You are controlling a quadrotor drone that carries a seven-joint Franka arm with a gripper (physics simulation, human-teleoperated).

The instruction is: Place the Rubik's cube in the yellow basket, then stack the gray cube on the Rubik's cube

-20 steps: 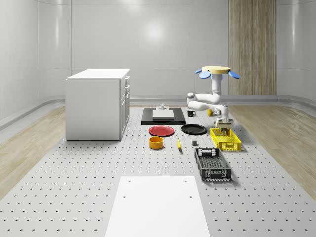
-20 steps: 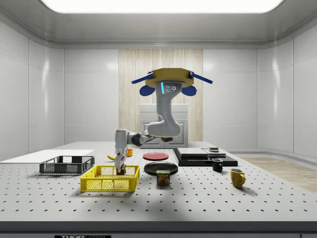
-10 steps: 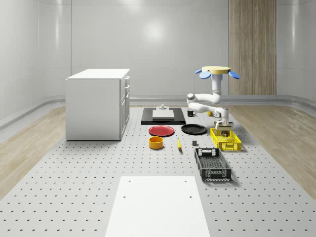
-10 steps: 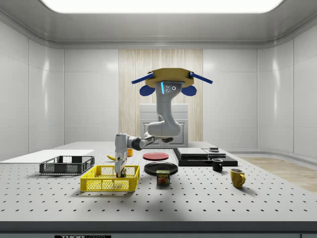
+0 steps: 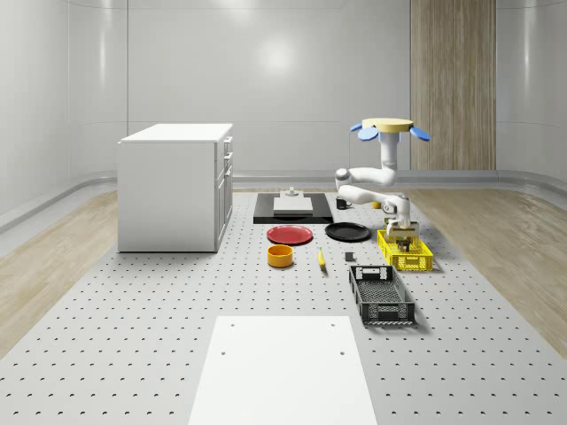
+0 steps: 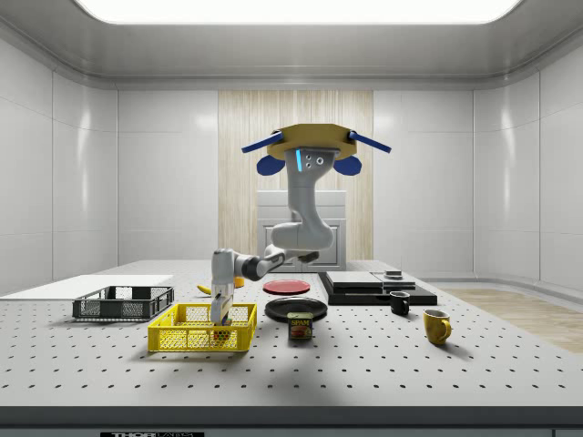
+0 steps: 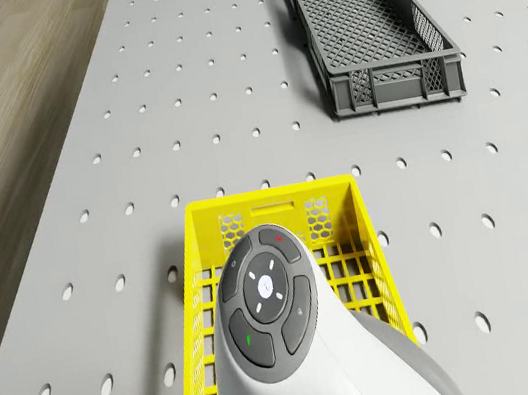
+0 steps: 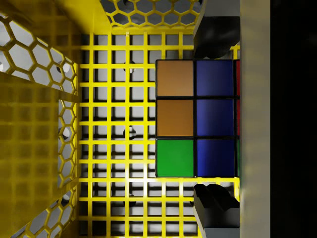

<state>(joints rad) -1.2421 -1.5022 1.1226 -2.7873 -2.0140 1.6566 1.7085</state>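
- The drone (image 6: 316,146) hovers in the air above the perforated table (image 5: 159,328), a little behind the yellow basket (image 6: 182,339) and off toward the black plate (image 6: 296,308); nothing holds it up.
- Its arm (image 6: 296,232) bends down from the body and reaches out over the yellow basket, with the wrist pointing straight down into it.
- The gripper (image 8: 214,116) sits low inside the yellow basket, below the rim as far as I can judge from the side.
- The fingers (image 8: 216,34) stand by opposite faces of the Rubik's cube (image 8: 195,118) and are open, with a gap between them and it.
- The Rubik's cube rests, released, on the basket's grid floor; orange, blue and green tiles face the wrist camera.
- Beside the yellow basket, on the side away from the drone, lies the dark gray crate (image 7: 367,23), apart from it.
- Near the yellow basket's other side stands a small can (image 6: 300,325), and farther along that way a black mug (image 6: 399,303) and a yellow mug (image 6: 436,326).
- Beyond the black plate from the basket sits a red plate (image 5: 290,235), with an orange bowl (image 5: 280,256) close by.
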